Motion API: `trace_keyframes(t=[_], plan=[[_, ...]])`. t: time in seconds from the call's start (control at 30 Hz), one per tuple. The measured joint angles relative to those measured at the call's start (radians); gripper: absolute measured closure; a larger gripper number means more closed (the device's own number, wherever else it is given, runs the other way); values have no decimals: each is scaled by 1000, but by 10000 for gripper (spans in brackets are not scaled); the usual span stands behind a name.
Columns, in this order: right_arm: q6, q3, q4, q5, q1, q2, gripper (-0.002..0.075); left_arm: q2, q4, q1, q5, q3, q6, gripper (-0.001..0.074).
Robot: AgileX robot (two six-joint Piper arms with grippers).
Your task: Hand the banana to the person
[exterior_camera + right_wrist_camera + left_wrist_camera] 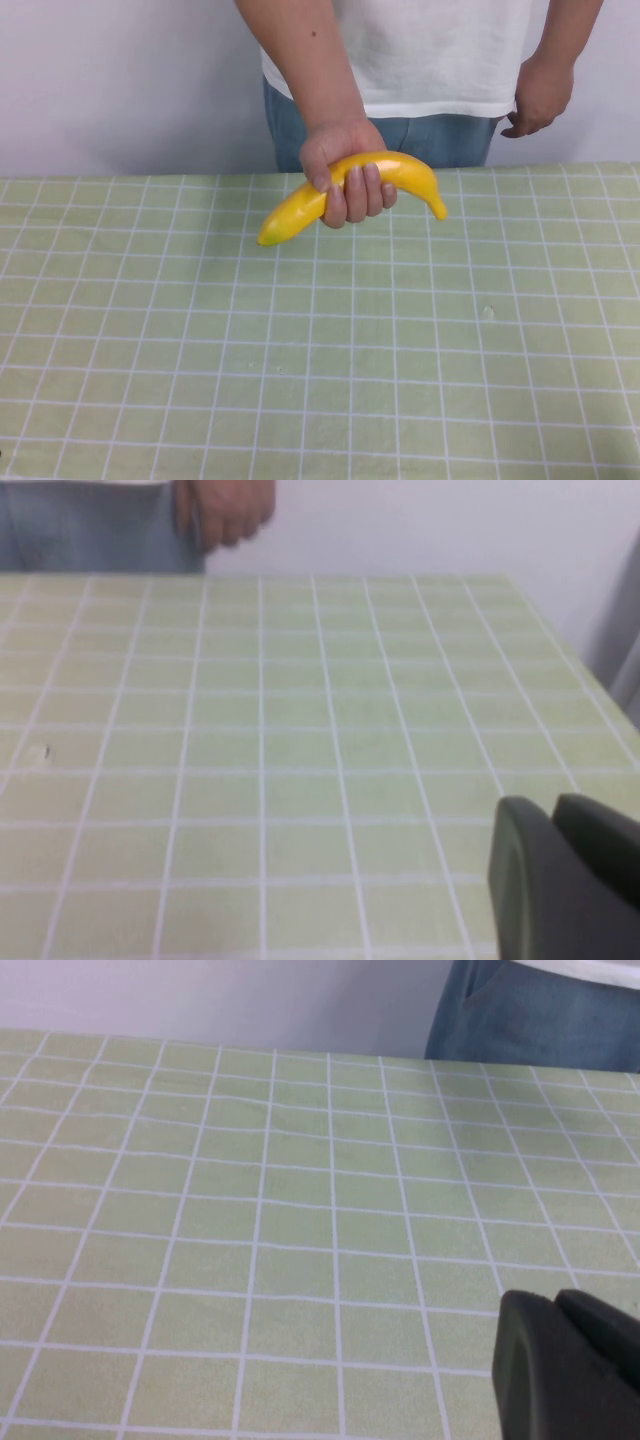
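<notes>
The person (430, 50), in a white T-shirt and blue jeans, stands behind the far edge of the table. One of their hands (345, 165) grips the bright yellow banana (290, 215) around its middle and holds it just above the table. Neither gripper shows in the high view. My left gripper (555, 1300) is shut and empty, low over the cloth, with the person's jeans (540, 1015) far ahead. My right gripper (550, 805) is shut and empty, low over the cloth, with the person's other hand (225, 510) hanging beyond the far edge. The banana does not show in either wrist view.
A light green checked cloth (320, 360) covers the whole table. A small speck (487, 312) lies on it right of centre. A pale wall stands behind the person. The table's right edge (590, 675) shows in the right wrist view.
</notes>
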Motion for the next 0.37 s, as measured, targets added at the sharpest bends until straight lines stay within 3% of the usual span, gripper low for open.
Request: trace_keyframes(t=[0.37], plan=[[7,2,10,36,0,-11,733,0,0,0,0,0,0,738]])
